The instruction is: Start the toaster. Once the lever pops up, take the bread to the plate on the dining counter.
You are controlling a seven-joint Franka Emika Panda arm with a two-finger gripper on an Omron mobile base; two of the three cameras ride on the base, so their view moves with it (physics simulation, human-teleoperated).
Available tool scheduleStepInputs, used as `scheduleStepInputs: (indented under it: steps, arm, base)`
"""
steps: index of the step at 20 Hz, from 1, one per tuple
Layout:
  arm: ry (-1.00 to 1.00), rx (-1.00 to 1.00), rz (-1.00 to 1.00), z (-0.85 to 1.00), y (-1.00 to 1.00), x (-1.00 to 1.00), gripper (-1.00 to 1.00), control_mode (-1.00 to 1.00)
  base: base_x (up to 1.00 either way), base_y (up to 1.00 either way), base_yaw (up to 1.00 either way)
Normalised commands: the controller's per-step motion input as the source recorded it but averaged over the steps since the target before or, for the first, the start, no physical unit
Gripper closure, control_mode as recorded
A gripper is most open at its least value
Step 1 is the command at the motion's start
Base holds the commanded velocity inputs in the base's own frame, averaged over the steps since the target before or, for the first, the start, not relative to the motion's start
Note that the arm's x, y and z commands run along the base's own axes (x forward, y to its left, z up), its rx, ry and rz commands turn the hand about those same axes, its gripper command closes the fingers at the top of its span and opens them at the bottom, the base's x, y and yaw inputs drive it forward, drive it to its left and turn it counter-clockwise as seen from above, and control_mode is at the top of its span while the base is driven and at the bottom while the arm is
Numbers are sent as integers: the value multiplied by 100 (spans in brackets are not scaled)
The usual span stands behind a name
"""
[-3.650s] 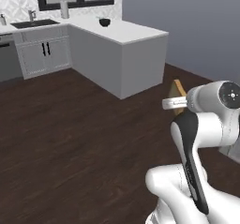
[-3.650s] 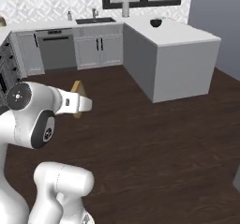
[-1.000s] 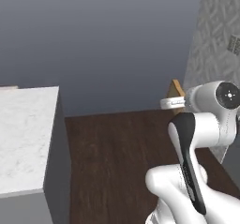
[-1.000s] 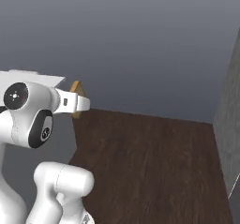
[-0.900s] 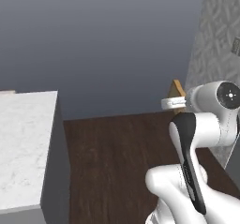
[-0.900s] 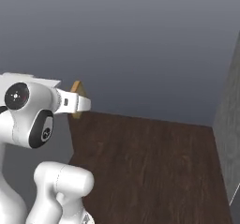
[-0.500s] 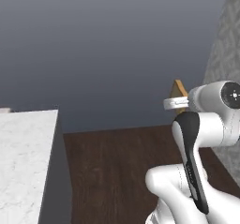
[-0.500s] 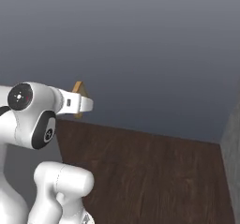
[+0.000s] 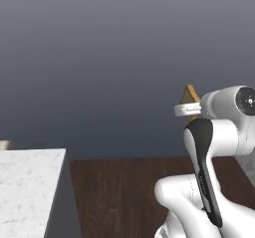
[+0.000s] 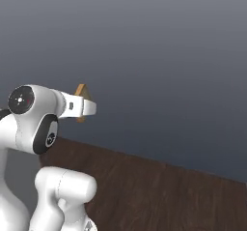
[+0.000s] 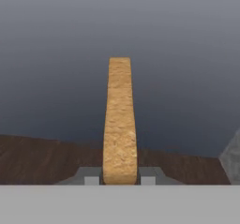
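Gripper: two dark finger tips closed to a narrow gap, clamped on the bread, one tip against each flat face of the slice.
Bread: tan-brown slice, seen edge-on in the hand view, standing straight up from between the finger tips; crumb texture visible along the edge. In the left base view a tan corner sticks up beyond the wrist; in the right base view a tan corner shows above the hand, with a small piece below it.
Bread position: held in the air, clear of floor and counter, touching nothing but the finger tips.
Arm: white with dark joints, folded close over the base, forearm roughly level, hand pointing away from the cameras.
Dining counter: white marble-look top with faint grey veining on a grey side panel, at the lower left of the left base view, well apart from the bread and lower than it.
Floor: dark brown wood planks, beneath and ahead of the arm.
Backdrop: plain grey-blue expanse behind the bread.
Wall fragment: grey patterned surface at the right edge of the hand view, meeting the floor.
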Motion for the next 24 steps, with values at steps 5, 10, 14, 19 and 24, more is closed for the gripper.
scheduleStepInputs:
  steps: [5, 10, 14, 19, 24]
  arm:
    - [0, 0, 0, 0, 0, 0, 100, 100]
    - [0, 0, 0, 0, 0, 0, 100, 100]
    - [0, 0, 0, 0, 0, 0, 100, 100]
    - [0, 0, 0, 0, 0, 0, 100, 100]
    - [0, 0, 0, 0, 0, 0, 100, 100]
  base:
    - [100, -18, 39]
    - [100, -11, 48]
    - [100, -26, 60]
    - [100, -30, 66]
    - [100, -29, 66]
